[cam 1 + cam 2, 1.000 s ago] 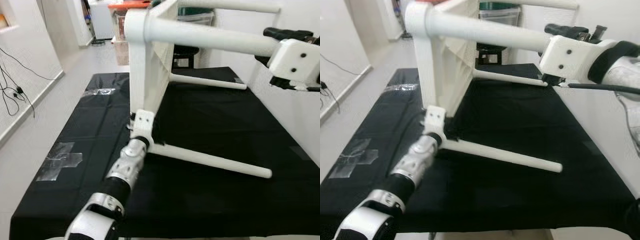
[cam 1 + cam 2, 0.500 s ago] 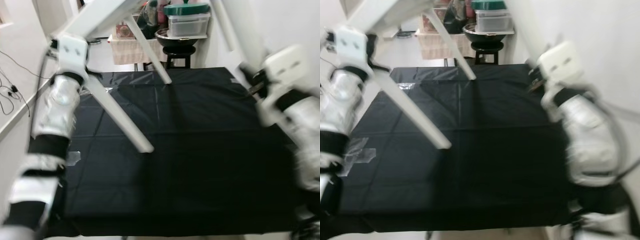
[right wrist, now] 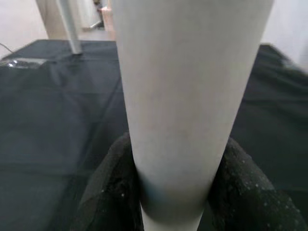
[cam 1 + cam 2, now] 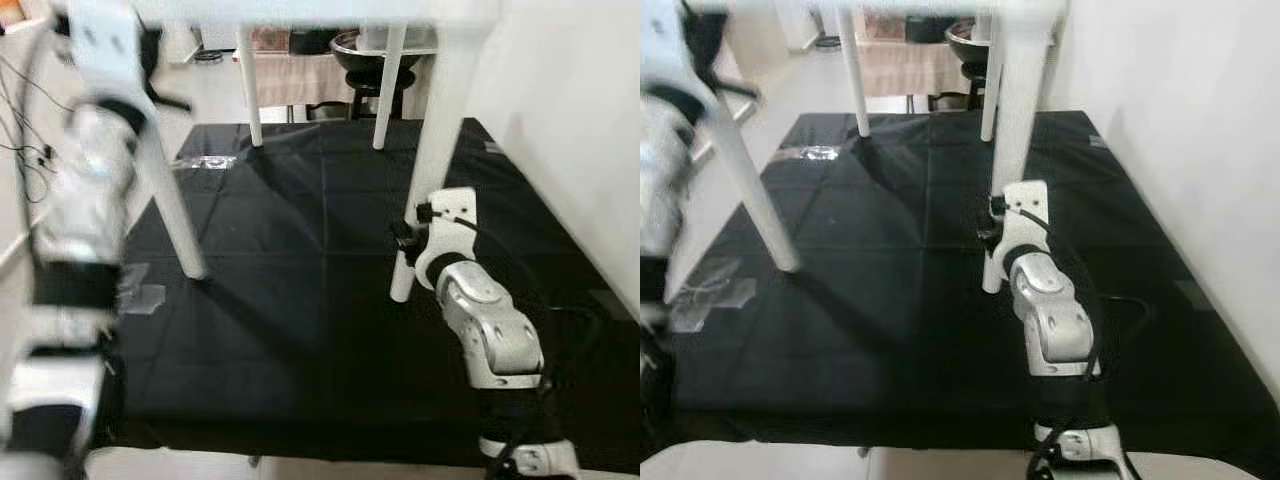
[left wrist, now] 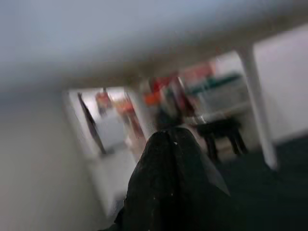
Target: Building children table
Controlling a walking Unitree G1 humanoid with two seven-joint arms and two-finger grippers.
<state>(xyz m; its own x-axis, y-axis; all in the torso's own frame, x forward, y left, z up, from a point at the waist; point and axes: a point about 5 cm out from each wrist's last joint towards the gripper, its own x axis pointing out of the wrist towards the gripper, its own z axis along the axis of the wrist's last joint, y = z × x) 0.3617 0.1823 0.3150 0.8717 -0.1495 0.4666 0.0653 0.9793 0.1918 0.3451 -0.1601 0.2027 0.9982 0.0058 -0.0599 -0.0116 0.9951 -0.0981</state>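
Note:
The white children's table (image 4: 300, 10) stands upright on a black cloth, its four legs down. My right gripper (image 4: 405, 232) is shut on the near right leg (image 4: 432, 150), low down, a little above the cloth. In the right wrist view the black fingers (image 3: 109, 190) press on both sides of that leg (image 3: 187, 91). My left arm (image 4: 85, 200) is raised at the left and blurred. Its gripper (image 4: 150, 48) is up by the top of the near left leg (image 4: 170, 200), just under the tabletop (image 5: 144, 38).
The black cloth (image 4: 300, 330) covers a work table, with grey tape patches (image 4: 140, 295) at its left edge. A white wall (image 4: 580, 130) runs close along the right. Behind the table are a black stool with a bowl (image 4: 360, 45) and storage boxes.
The table has swung from lying on its side, through a tilt, to standing on its legs. My right gripper came down to the near right leg. The left arm rose, and the view shifted.

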